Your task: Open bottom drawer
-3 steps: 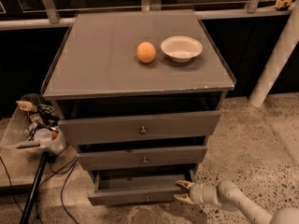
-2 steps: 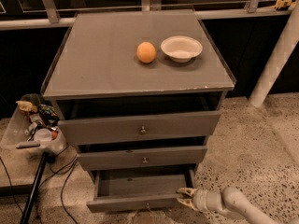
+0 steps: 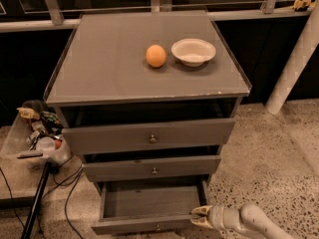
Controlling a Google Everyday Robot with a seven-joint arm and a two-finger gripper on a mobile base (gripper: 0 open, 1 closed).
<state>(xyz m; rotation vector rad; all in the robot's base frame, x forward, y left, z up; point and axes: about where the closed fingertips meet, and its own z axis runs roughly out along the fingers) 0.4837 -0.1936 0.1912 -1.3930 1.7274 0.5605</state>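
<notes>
One end effector (image 3: 199, 215) at bottom drawer (image 3: 133, 226)

You are looking down on a grey cabinet (image 3: 124, 73) that is standing in the middle of the frame on a speckled stone floor (image 3: 269, 153). Behind it a dark wall (image 3: 25, 68) with a pale rail (image 3: 30, 26) is running along the upper edge. A white pillar (image 3: 294, 68) is leaning at the upper right. At the left a clear bin (image 3: 20, 143) of clutter is sitting above black cables (image 3: 67, 198). The gripper (image 3: 200, 216) is at the bottom right, its fingers on the right end of the open bottom drawer's front.
</notes>
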